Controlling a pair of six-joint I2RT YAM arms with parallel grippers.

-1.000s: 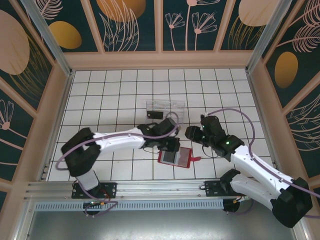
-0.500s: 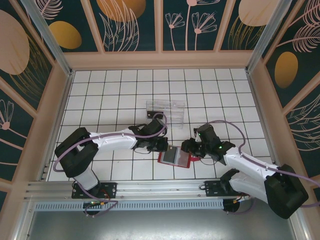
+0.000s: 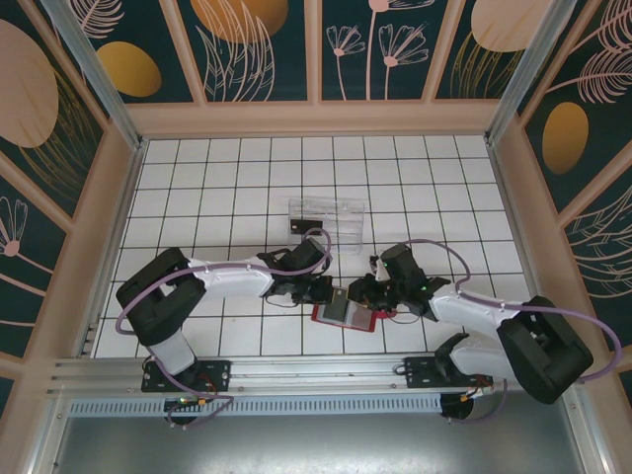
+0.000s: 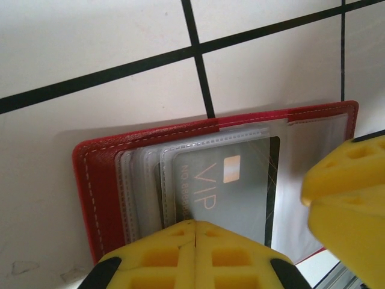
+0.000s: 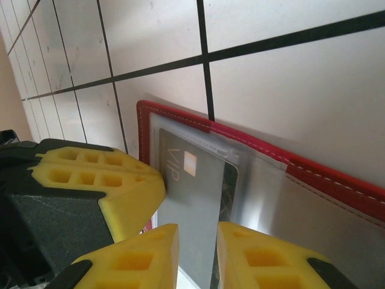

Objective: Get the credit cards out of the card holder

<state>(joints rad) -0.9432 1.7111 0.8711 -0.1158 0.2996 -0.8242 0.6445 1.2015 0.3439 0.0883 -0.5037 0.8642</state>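
Note:
The red card holder (image 3: 369, 319) lies open on the tiles between the two arms. In the left wrist view the card holder (image 4: 90, 180) shows clear sleeves, with a grey credit card (image 4: 234, 186) marked VIP in the top one. My left gripper (image 4: 195, 224) is shut, its tips pressed down on the sleeves at the holder's left half. My right gripper (image 5: 198, 241) hovers low over the credit card (image 5: 192, 186) with a narrow gap between its fingers. The card's dark edge, sticking out of the sleeve, runs under that gap. I see no grip on the card.
A clear ridged plastic tray (image 3: 341, 212) stands two tiles behind the holder with a dark card (image 3: 306, 225) in it. Both grippers (image 3: 318, 289) (image 3: 357, 294) crowd the holder, fingers nearly touching. Wooden walls ring the tiled floor.
My right gripper has come down and to the left onto the holder, and its fingers have narrowed. My left gripper came down and slightly left onto the holder and stays shut.

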